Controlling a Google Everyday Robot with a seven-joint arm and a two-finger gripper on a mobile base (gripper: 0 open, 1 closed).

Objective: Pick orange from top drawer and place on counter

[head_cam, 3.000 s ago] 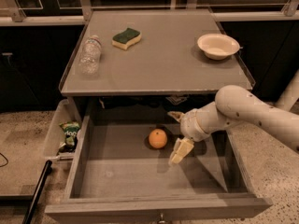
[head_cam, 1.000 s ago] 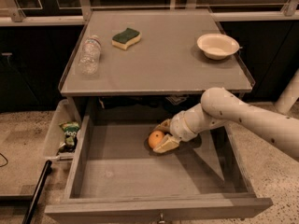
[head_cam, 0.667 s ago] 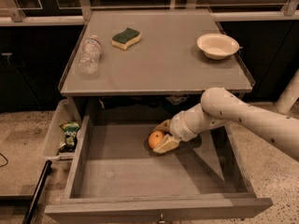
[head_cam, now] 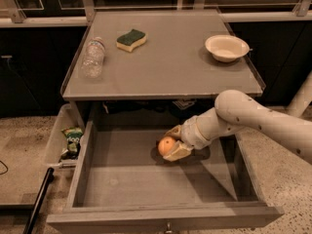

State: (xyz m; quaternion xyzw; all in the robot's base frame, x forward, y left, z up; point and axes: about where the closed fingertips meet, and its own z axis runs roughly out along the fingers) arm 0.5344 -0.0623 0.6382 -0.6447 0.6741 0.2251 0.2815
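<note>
The orange [head_cam: 165, 146] sits inside the open top drawer [head_cam: 122, 179], near its middle. My gripper [head_cam: 173, 141] reaches in from the right and its pale fingers [head_cam: 178, 151] are closed around the orange, one above and one below. The white arm [head_cam: 253, 118] runs back to the right over the drawer's side. The counter [head_cam: 165, 62] is the flat grey top above the drawer.
On the counter lie a clear plastic bottle [head_cam: 92, 57] at the left, a green and yellow sponge [head_cam: 131, 39] at the back and a white bowl [head_cam: 226, 48] at the right. A pale bin [head_cam: 58, 135] with snack packets [head_cam: 72, 139] hangs left of the drawer.
My gripper moved left from beside the orange onto it and closed around it. It has only just closed on the orange and is moving.
</note>
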